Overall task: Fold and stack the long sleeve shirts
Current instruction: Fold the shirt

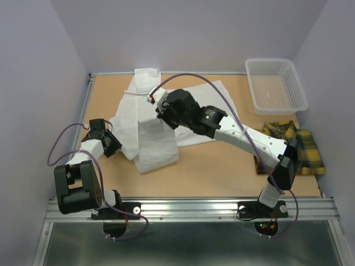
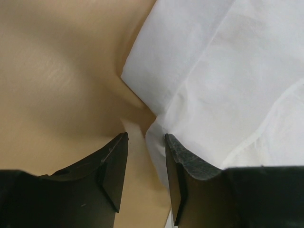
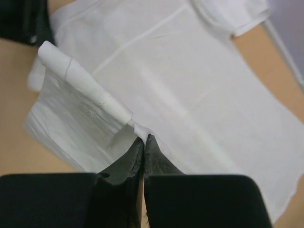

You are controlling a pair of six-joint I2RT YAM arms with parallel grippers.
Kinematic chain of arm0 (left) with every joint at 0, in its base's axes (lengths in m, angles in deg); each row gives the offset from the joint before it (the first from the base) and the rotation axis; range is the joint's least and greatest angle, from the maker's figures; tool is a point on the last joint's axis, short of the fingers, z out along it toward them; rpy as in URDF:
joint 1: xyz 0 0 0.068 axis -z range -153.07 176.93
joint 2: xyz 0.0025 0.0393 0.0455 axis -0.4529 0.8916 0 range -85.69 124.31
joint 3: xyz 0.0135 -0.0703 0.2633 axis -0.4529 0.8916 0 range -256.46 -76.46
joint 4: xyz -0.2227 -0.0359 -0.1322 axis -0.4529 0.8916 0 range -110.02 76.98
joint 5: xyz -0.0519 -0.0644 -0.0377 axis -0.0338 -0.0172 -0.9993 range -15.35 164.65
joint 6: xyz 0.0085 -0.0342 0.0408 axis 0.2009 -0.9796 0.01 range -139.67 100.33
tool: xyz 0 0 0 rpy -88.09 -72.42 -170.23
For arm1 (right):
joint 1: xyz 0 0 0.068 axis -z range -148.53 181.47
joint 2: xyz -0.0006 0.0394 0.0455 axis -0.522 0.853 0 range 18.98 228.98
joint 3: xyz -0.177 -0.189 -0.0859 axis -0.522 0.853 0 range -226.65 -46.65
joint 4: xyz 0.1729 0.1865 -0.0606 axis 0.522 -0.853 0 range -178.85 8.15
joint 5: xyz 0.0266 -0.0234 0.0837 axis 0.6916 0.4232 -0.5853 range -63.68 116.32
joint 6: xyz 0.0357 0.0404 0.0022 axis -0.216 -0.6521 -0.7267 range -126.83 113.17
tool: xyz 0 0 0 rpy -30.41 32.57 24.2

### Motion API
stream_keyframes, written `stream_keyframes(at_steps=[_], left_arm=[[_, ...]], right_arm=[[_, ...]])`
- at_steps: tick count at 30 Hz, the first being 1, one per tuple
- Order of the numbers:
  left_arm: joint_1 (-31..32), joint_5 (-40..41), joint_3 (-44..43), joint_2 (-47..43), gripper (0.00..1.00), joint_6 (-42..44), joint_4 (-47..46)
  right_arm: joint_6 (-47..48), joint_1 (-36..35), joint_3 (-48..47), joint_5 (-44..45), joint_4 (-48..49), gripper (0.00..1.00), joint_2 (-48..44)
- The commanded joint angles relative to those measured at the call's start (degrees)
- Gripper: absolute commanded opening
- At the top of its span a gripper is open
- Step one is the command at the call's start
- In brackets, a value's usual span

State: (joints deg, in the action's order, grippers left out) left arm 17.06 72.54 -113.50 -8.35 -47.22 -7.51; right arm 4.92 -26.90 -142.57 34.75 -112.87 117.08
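Right gripper [image 3: 144, 141] pinching shut on the white shirt's [image 1: 166, 119] folded edge, mid-table

Left gripper [image 2: 146, 142] is sitting half open, holding nothing, at its left edge; the plaid shirt [image 1: 304, 148] is lying far right, bare table [image 1: 216, 166] between.

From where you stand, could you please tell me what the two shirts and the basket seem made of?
The plain white shirt looks like thin matte woven cloth: it creases and drapes softly. The yellow-and-dark plaid shirt seems cloth too, its check likely woven in. The white mesh basket looks like rigid moulded plastic, given its perforated walls.
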Motion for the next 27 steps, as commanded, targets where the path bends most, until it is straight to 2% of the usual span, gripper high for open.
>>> stream_keyframes(at_steps=[1, 6, 12, 27], left_arm=[[-0.24, -2.20, 0.30, -4.21, 0.48, -0.22, 2.34], [-0.33, -3.42, 0.47, -6.49, 0.48, -1.01, 2.43], [-0.33, -4.57, 0.74, -9.22, 0.48, -2.68, 2.95], [-0.33, -5.80, -0.40, -13.88, 0.49, -1.10, 5.68]], right_arm=[[3.10, 2.64, -12.85, 6.07, 1.32, 0.01, 3.04], [7.05, 5.10, -28.23, 8.88, 2.63, 0.01, 11.82], [8.29, 7.57, -40.91, 8.98, 5.79, 0.01, 19.75], [4.16, 10.64, -40.66, 12.94, 29.61, 0.01, 25.38]])
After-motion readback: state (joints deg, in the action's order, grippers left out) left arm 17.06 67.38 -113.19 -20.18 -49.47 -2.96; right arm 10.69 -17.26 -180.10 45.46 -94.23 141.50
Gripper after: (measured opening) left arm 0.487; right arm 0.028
